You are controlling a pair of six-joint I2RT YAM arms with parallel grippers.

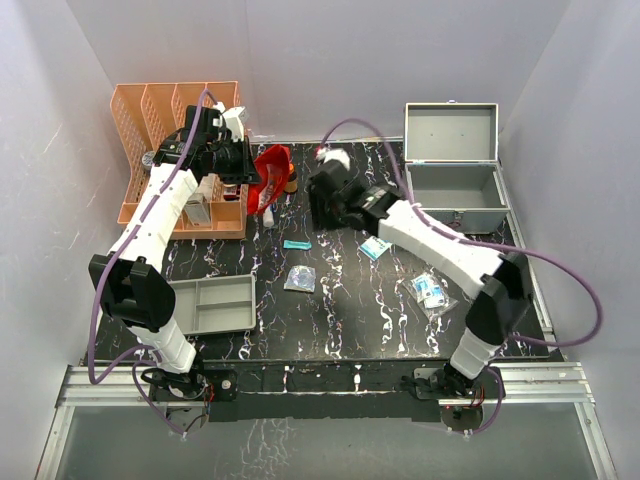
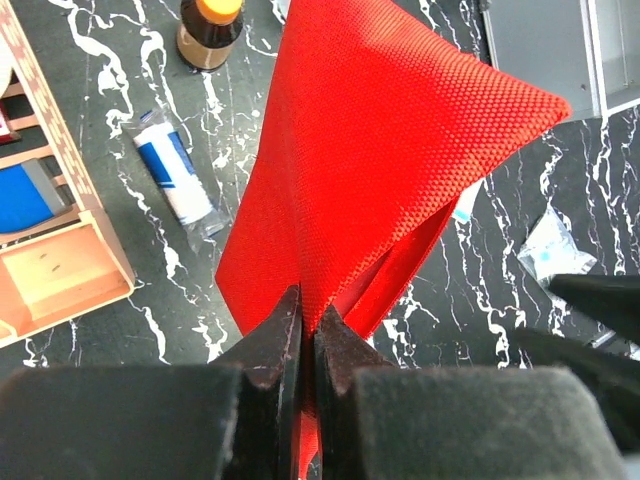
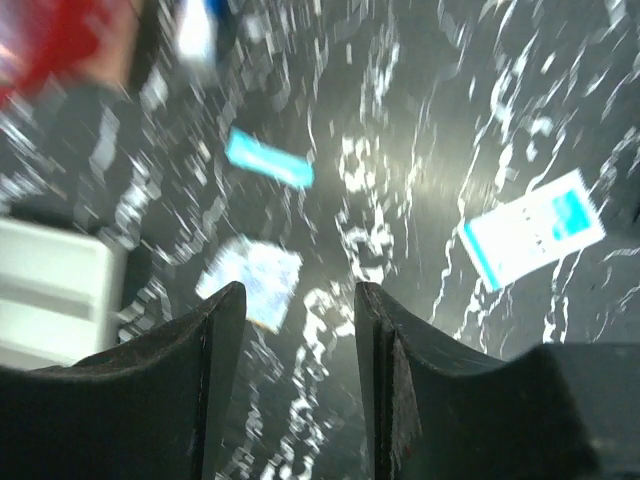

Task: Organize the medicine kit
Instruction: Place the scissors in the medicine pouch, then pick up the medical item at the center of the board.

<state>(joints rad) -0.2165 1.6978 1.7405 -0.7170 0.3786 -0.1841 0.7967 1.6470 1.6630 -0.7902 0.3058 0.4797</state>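
The medicine kit (image 1: pixel 455 190) is a grey metal box at the back right, its lid (image 1: pixel 450 130) standing up. A corner of the kit (image 2: pixel 540 50) shows in the left wrist view. My left gripper (image 2: pixel 308 325) is shut on the edge of a red fabric pouch (image 2: pixel 380 150), held lifted above the table near the back middle (image 1: pixel 272 175). My right gripper (image 3: pixel 298 295) is open with nothing between its fingers. It hangs above the dark marbled table, just right of the pouch (image 1: pixel 322 195).
An orange rack (image 1: pixel 180 150) stands back left, a grey divided tray (image 1: pixel 212 305) front left. A teal strip (image 1: pixel 296 244), square packet (image 1: pixel 300 279), white-teal sachet (image 1: pixel 375 247) and bagged packets (image 1: pixel 430 292) lie loose. A brown bottle (image 2: pixel 208 35) and wrapped roll (image 2: pixel 178 180) sit beside the rack.
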